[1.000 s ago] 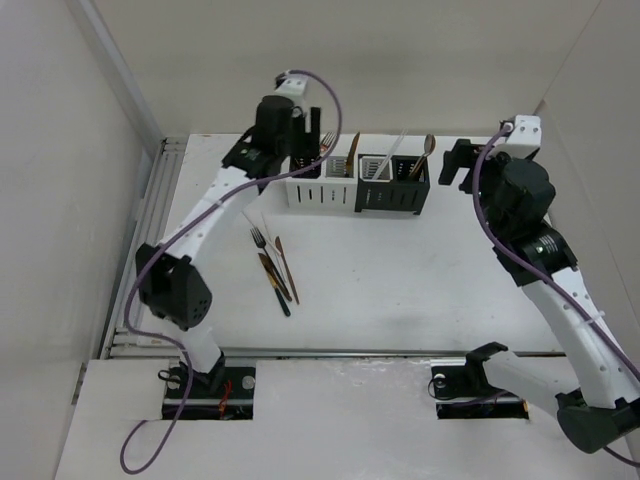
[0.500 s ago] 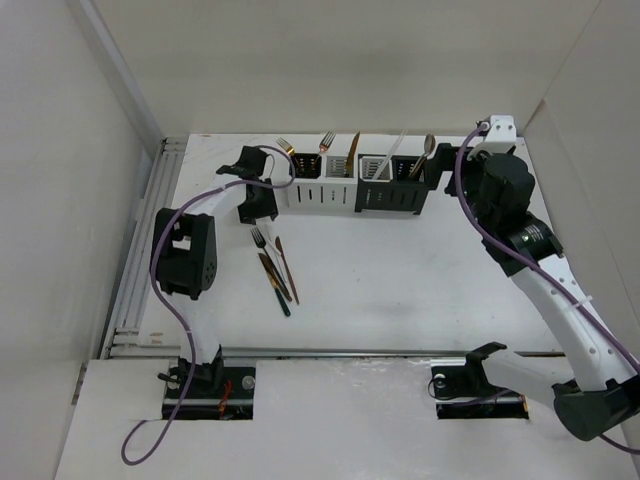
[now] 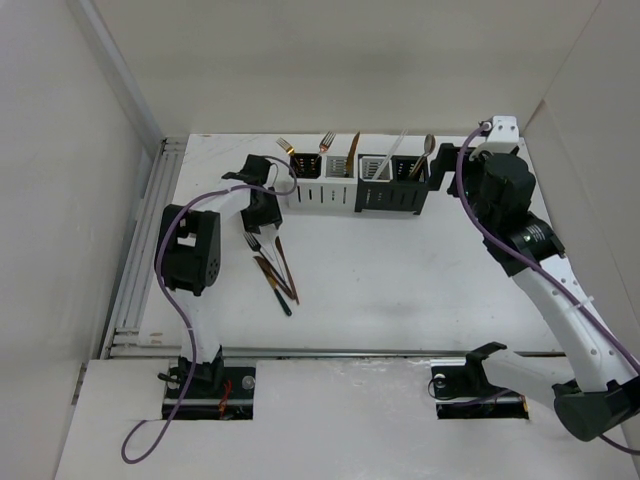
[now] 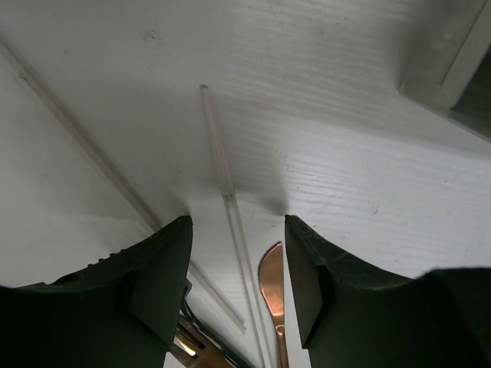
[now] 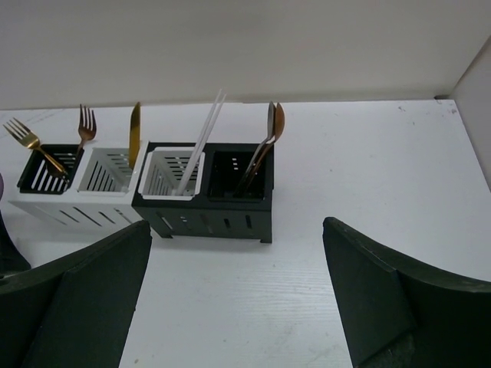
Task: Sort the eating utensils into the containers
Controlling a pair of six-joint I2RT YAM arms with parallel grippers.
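The containers (image 3: 355, 190) stand in a row at the back and hold forks (image 5: 86, 123), a gold knife (image 5: 135, 126), white sticks (image 5: 201, 138) and spoons (image 5: 270, 126). Loose utensils (image 3: 273, 265) lie on the table: a fork, a copper knife and dark-handled pieces. My left gripper (image 3: 262, 208) is open, low over their far ends. In the left wrist view my left gripper (image 4: 236, 230) straddles a thin white stick (image 4: 219, 153), with the copper knife tip (image 4: 271, 276) between the fingers. My right gripper (image 3: 447, 176) is open and empty, right of the containers (image 5: 222, 211).
A second white stick (image 4: 84, 149) lies to the left of the first. White walls enclose the table at the left, back and right. A metal rail (image 3: 140, 260) runs along the table's left edge. The containers' corner (image 4: 453, 77) is close to my left gripper.
My left arm has come down from above the left end of the containers to the loose utensils on the table. My right gripper has shifted slightly left towards the containers.
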